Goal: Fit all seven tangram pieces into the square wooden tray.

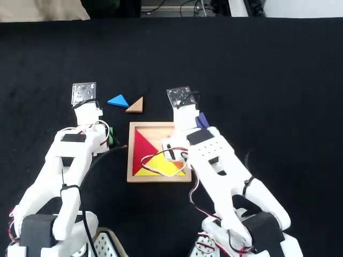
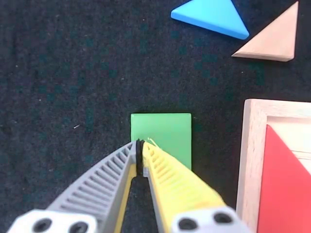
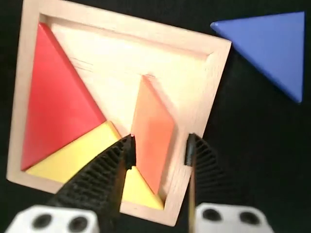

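Observation:
The square wooden tray (image 3: 126, 24) holds a red triangle (image 3: 53, 107), a yellow triangle (image 3: 77, 155) and an orange parallelogram (image 3: 153, 126). My right gripper (image 3: 159, 148) is open just above the tray, one finger on each side of the orange piece. A green square (image 2: 161, 136) lies on the black cloth left of the tray (image 2: 250, 155). My left gripper (image 2: 141, 145) is shut, its tips at the green square's near edge. A light blue triangle (image 2: 211, 14) and a plain wooden triangle (image 2: 274, 41) lie beyond it. A dark blue triangle (image 3: 272, 43) rests outside the tray's far right corner.
In the high view the tray (image 1: 131, 160) sits between the two arms, with the light blue triangle (image 1: 118, 100) and wooden triangle (image 1: 135, 105) behind it. The right arm (image 1: 214, 160) covers the tray's right side. Black cloth spreads wide behind and to both sides.

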You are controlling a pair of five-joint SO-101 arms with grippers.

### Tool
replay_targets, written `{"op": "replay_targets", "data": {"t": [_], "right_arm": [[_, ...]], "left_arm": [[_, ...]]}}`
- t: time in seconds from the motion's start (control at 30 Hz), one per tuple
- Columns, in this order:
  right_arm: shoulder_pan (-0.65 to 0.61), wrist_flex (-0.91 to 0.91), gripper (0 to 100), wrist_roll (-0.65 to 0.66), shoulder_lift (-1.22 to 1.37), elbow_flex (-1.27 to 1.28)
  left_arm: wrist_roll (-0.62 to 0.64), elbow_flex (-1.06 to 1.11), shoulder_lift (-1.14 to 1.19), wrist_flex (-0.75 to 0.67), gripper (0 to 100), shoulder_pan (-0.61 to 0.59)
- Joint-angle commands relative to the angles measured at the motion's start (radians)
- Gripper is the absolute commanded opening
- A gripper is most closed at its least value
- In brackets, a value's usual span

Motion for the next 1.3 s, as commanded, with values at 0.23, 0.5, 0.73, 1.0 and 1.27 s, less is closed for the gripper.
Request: {"op": "replay_targets", "data": {"t": [0.23,0.5,0.73,1.0,1.27], "right_arm": [[-0.037,-0.048,1.4,0.216,0.113,-0.232],[-0.032,-0.092,1.3,0.218,0.38,-0.325],[-0.031,-0.025,1.1,0.219,0.401,-0.318],[0.029,0.107,1.1,0.219,0.392,-0.317],[0.072,0.175,1.1,0.219,0.39,-0.32]], "left_arm": [[0.002,-0.005,-0.018,-0.014,3,-0.015],[0.002,-0.005,-0.018,-0.015,3,-0.015],[0.002,-0.005,-0.018,-0.017,3,-0.015],[0.002,-0.005,-0.018,-0.017,3,-0.015],[0.002,-0.005,-0.018,-0.017,3,-0.015]]}}
